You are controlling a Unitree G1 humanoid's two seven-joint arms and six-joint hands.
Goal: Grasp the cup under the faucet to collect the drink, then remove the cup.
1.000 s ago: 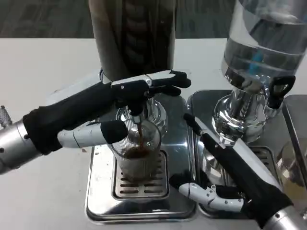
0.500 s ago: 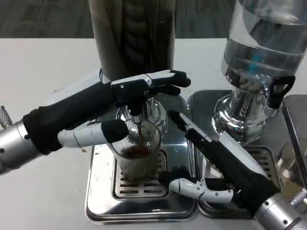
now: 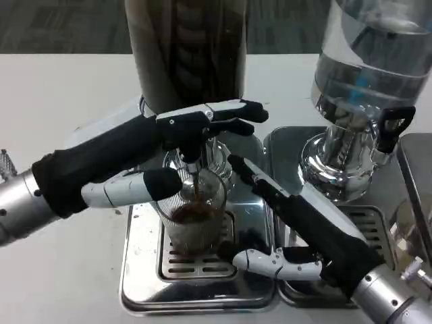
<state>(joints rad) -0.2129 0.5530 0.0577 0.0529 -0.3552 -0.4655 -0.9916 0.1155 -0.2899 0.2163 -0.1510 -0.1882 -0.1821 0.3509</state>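
My left hand [image 3: 182,131] presses the faucet lever [image 3: 191,138]. The ribbed glass cup [image 3: 196,216] stands on the drip tray [image 3: 145,270], filling. My right hand [image 3: 283,229], fingers spread, holds nothing.

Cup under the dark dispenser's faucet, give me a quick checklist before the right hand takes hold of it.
1. Cup upright on the drip tray grate: ok.
2. Stream landing inside the cup: ok, dark drink is collecting.
3. Left hand on the faucet lever: ok, fingers over it.
4. Right hand around the cup: not ok, fingers spread beside it, contact unclear.
5. Fill level safe: ok, well below the rim.
6. Flow stopped before removal: not ok, pouring now.
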